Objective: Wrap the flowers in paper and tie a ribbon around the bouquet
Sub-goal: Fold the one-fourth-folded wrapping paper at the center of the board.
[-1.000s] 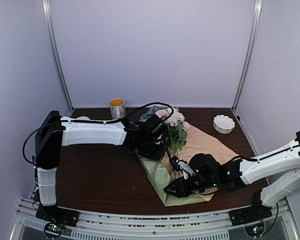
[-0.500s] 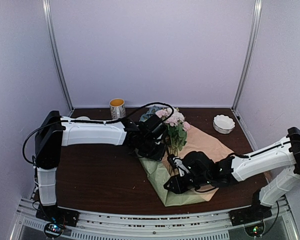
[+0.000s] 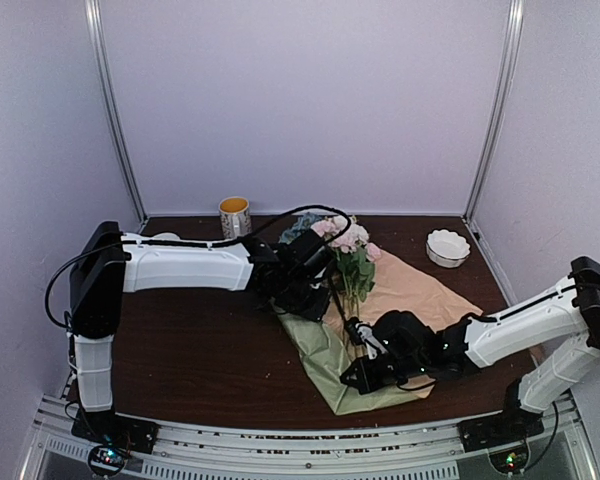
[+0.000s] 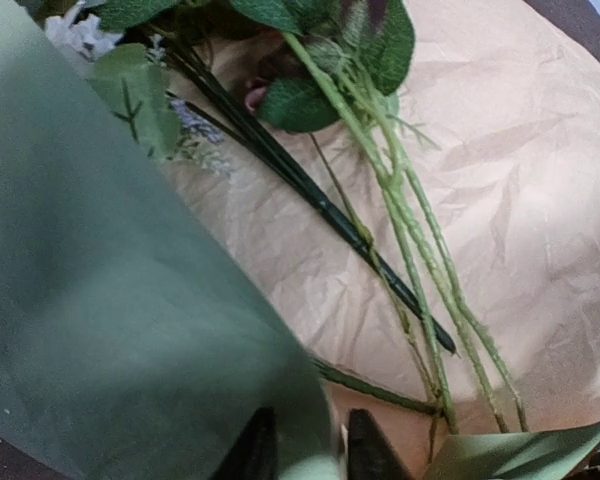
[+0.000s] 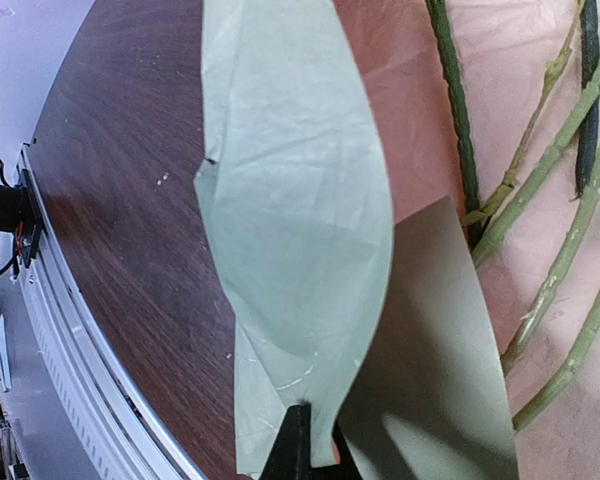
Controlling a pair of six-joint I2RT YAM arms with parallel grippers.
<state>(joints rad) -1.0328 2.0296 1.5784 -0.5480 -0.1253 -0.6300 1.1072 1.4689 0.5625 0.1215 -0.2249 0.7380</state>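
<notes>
The right gripper (image 5: 298, 446) is pinched tight on the sage edge of the thin, creased paper (image 5: 300, 200). The flowers (image 5: 454, 100), wiry knobbly stems, lie beyond its tips. The left gripper (image 4: 308, 456) stands slightly parted astride a soft curl, seemingly not pinching.

The right gripper (image 3: 351, 379) has moved down and clamped onto the paper (image 3: 318, 348).

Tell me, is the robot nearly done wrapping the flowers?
Not yet, it's early. Done: the flowers lie on the paper, tan face up. In hand: the right end effector pinches the near green edge, folded up; the left end effector sits slightly open around the left fold. Left: roll the paper into a cone around the stems and tie the ribbon, which isn't in view.
</notes>
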